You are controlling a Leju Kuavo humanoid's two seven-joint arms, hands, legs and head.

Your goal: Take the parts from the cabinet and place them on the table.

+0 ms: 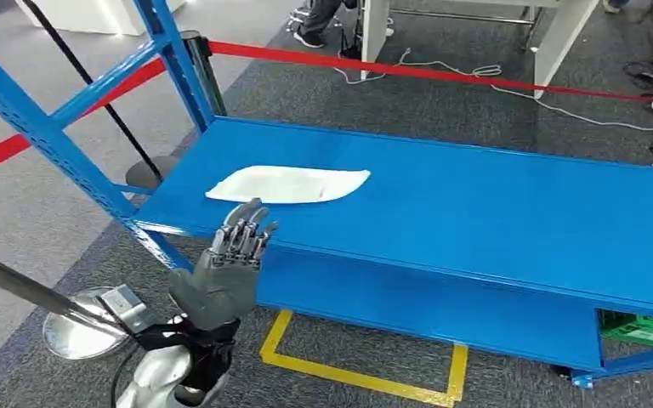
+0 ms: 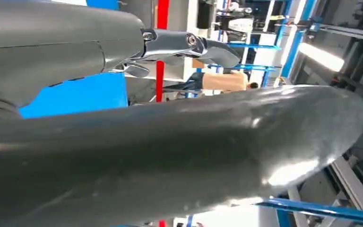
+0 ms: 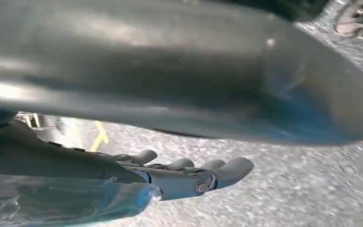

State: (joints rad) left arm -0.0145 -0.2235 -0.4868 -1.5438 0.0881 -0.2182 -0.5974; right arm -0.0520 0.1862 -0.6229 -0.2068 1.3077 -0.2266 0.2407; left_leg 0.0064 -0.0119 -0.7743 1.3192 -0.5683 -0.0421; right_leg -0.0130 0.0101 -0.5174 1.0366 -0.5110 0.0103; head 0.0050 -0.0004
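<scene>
A flat white bagged part [image 1: 289, 184] lies on the blue shelf [image 1: 476, 212] of the cabinet, toward its left end. My left hand [image 1: 236, 251] is raised at the shelf's front edge, just short of the bag, fingers straight and apart, holding nothing. In the left wrist view its fingers [image 2: 189, 45] end short of the thick thumb's tip. My right hand [image 3: 184, 177] hangs over the carpet with straight fingers and nothing between them and the thumb. A strip of clear plastic [image 3: 61, 203] lies alongside those fingers; I cannot tell whether it touches them.
Blue uprights [image 1: 59, 144] frame the cabinet's left end. A red barrier tape [image 1: 442, 75] and a metal stanchion base [image 1: 81, 327] stand around it. Yellow floor tape [image 1: 357, 378] marks the carpet below. A green crate [image 1: 646, 330] sits under the shelf's right end.
</scene>
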